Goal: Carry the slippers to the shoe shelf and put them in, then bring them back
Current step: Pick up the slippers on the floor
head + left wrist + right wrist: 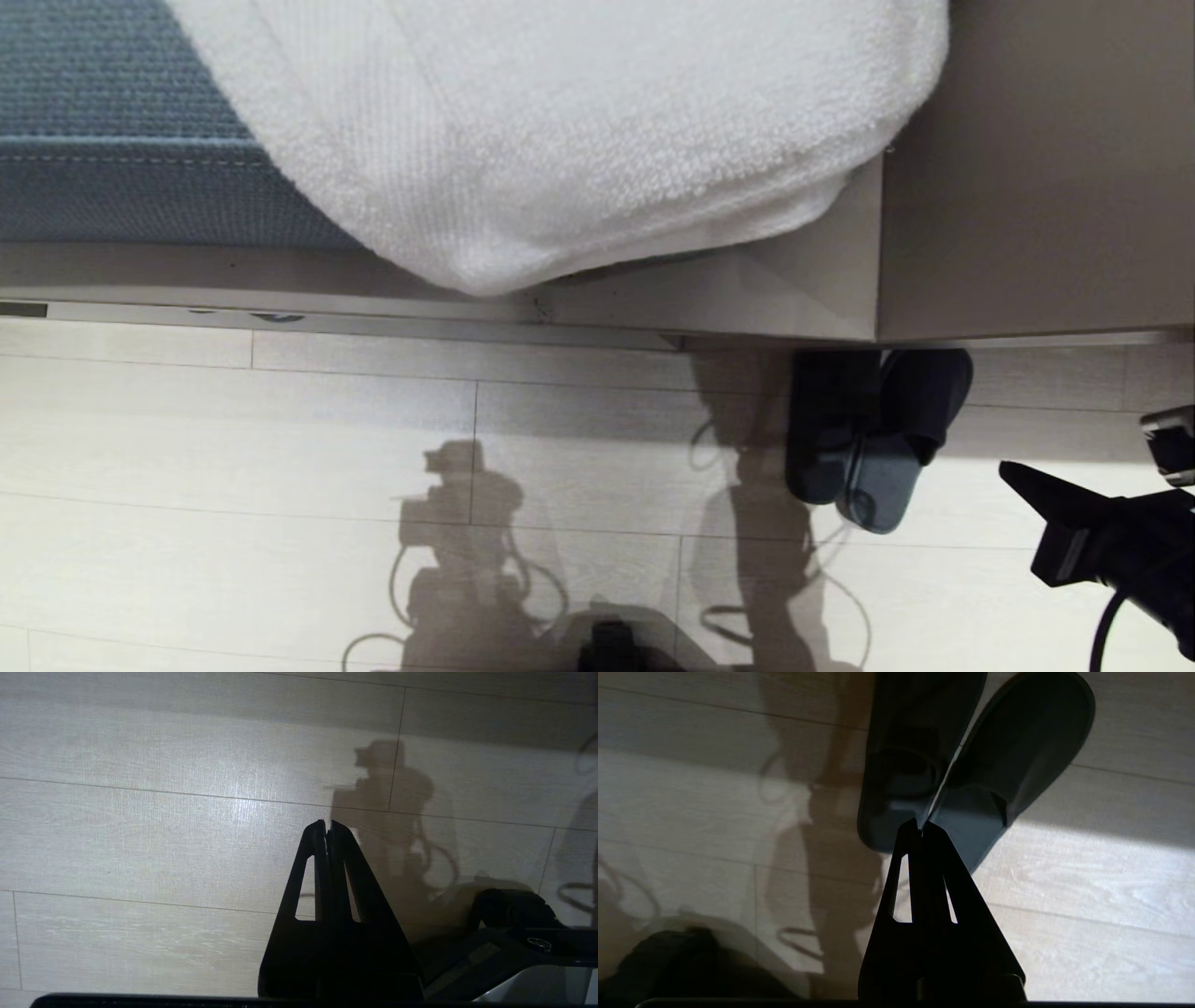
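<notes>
Head view: the slippers (873,434) sit side by side on the pale wood floor (233,448), toes tucked under the edge of a beige cabinet (1036,187), heels sticking out and touching. A white towel (560,121) hangs over the ledge above. The right gripper (1013,474) pokes in from the right, just beside the slippers.

Left wrist view: left gripper (327,823) hangs over bare floor, jaws pressed together.

Right wrist view: right gripper's jaws pressed together too, holding nothing, tips lined up with the slipper heels.
</notes>
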